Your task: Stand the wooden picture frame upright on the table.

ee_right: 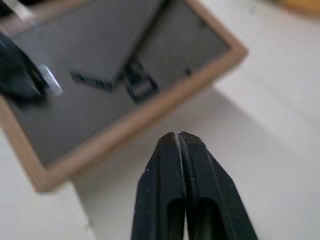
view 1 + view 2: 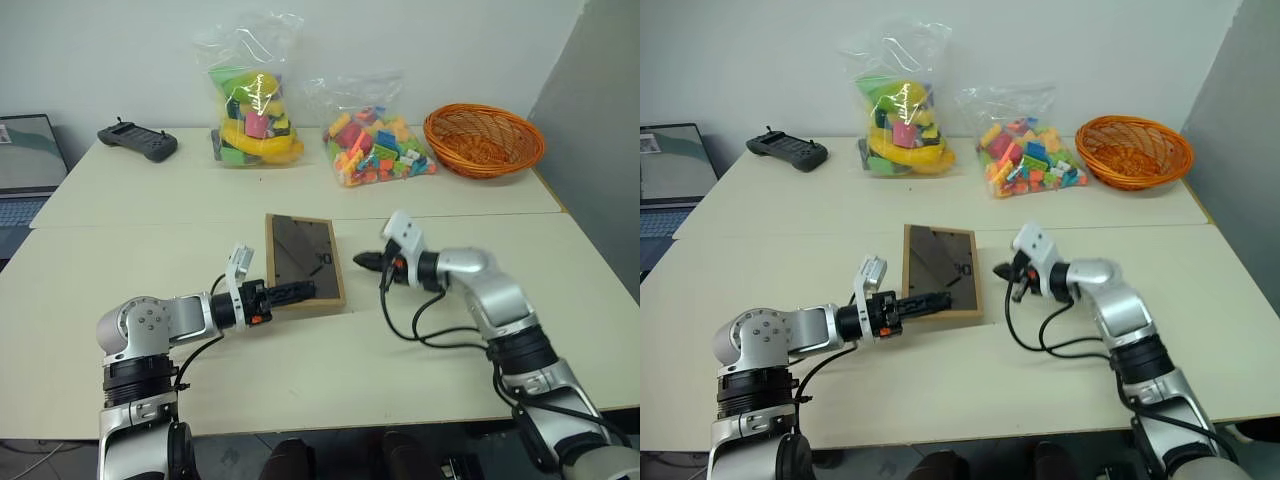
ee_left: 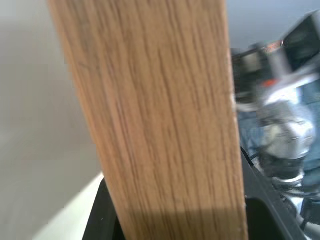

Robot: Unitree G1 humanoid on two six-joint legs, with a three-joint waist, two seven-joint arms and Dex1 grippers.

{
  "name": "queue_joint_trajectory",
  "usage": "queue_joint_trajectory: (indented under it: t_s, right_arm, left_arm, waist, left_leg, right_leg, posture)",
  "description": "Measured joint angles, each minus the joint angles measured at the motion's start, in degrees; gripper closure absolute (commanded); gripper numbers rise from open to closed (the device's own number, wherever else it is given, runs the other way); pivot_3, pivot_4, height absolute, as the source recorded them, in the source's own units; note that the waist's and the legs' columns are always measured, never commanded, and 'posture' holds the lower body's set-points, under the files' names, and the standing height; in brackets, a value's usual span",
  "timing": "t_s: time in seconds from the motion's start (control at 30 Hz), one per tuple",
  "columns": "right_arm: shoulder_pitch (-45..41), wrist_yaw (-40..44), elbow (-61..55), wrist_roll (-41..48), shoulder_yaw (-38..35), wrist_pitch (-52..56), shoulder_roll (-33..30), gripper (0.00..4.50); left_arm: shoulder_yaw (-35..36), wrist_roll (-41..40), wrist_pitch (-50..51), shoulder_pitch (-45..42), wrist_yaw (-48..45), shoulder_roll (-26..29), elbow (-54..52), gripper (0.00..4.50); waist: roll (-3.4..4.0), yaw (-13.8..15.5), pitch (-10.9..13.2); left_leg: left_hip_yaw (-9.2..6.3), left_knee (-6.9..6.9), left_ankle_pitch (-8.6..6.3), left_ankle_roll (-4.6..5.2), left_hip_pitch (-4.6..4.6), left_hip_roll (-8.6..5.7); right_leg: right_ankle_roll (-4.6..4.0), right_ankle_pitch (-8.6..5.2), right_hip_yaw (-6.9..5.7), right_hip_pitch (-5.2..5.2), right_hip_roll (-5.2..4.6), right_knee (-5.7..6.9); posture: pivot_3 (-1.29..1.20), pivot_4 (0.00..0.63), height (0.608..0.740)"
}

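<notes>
Cream table [image 2: 150,210], toy bags [image 2: 255,105], orange basket [image 2: 484,139] behind frame [image 2: 304,262]

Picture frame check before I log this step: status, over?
Left gripper shut on the wooden picture frame, back panel showing. Right gripper shut, empty, beside it. Nothing in the way.

- The wooden picture frame [image 2: 304,263] is held up near the middle of the tabletop [image 2: 130,262], back panel up, just in front of the seam.
- The left gripper [image 2: 300,292] reaches in over the frame's near edge; the right gripper [image 2: 364,261] is just beside its right edge.
- Behind the seam, left to right: a controller [image 2: 138,140], two bags of toys [image 2: 252,104] [image 2: 378,146], a basket [image 2: 484,140].
- A laptop [image 2: 28,160] stands at far left.
</notes>
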Motion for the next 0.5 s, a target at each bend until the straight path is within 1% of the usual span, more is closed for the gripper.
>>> queue_joint_trajectory:
  t_s: [0.1, 0.2, 0.27, 0.3, 0.43, 0.47, 0.5]
  right_arm:
    - [-5.8, 2.1, -1.5, 6.7, -3.6, 7.5, -0.5, 2.78]
    - [-9.4, 2.6, -1.2, 10.2, -4.1, 11.5, 0.4, 2.27]
    - [-10.5, 2.6, 1.1, 10.5, -3.7, 11.9, 1.5, 1.76]
    - [-11.2, 2.5, 2.9, 10.4, -3.4, 11.8, 2.2, 1.60]
    - [-13.8, 1.4, 9.5, 10.0, -2.6, 10.5, 5.4, 0.70]
    - [-14.5, 1.2, 11.1, 9.7, -2.3, 9.6, 6.1, 0.56]
    - [-15.1, 0.9, 12.2, 9.4, -2.0, 8.7, 6.8, 0.24]
  left_arm:
    - [-0.3, -0.4, -2.0, -0.8, 0.4, -0.6, -3.1, 3.21]
    - [-1.3, -0.9, -3.5, -1.6, 0.4, -0.6, -4.1, 3.21]
    - [-1.5, -1.2, -4.3, -1.6, 0.3, -0.6, -4.1, 3.21]
    - [-1.6, -1.4, -4.4, -1.7, 0.2, -0.4, -4.1, 3.21]
    - [-2.3, -1.9, -4.6, -2.8, -0.1, 0.2, -4.1, 3.21]
    - [-2.3, -2.4, -4.6, -3.0, -0.2, 0.5, -4.1, 3.21]
    - [-2.4, -2.8, -4.6, -3.2, -0.3, 0.7, -4.2, 3.21]
  waist:
    - [0.00, 0.0, 0.0]
    - [0.00, 0.0, 0.0]
    - [0.00, 0.0, 0.0]
    - [0.00, 0.0, 0.0]
    - [0.00, -0.1, 0.0]
    - [0.00, -0.1, 0.0]
    - [0.00, -0.2, 0.0]
  left_leg:
    - [-0.04, -0.02, 0.00, 0.00, 0.01, 0.00]
    - [-0.04, -0.03, 0.00, 0.01, 0.01, -0.01]
    - [-0.03, -0.03, -0.01, 0.01, -0.02, -0.02]
    - [-0.03, -0.03, -0.01, 0.01, -0.02, -0.02]
    - [-0.03, -0.01, 0.00, 0.00, -0.13, -0.02]
    - [-0.02, -0.01, 0.00, 0.00, -0.13, -0.03]
    - [-0.02, -0.01, 0.00, 0.00, -0.13, -0.02]
  right_leg:
    - [0.00, 0.00, -0.01, -0.01, 0.01, -0.01]
    - [0.00, 0.00, 0.00, -0.01, 0.01, -0.02]
    - [0.00, 0.00, 0.01, -0.02, 0.01, -0.03]
    - [-0.01, 0.00, 0.01, -0.02, 0.01, -0.02]
    - [-0.01, 0.00, 0.01, -0.13, 0.01, 0.00]
    - [-0.01, 0.00, 0.02, -0.13, 0.01, 0.00]
    - [-0.01, 0.00, 0.02, -0.14, 0.01, -0.01]
  posture:
    - [0.00, 0.150, 0.740]
    - [0.00, 0.150, 0.740]
    - [0.00, 0.150, 0.740]
    - [0.00, 0.150, 0.740]
    - [0.00, 0.150, 0.740]
    - [0.00, 0.150, 0.740]
    - [0.00, 0.150, 0.740]
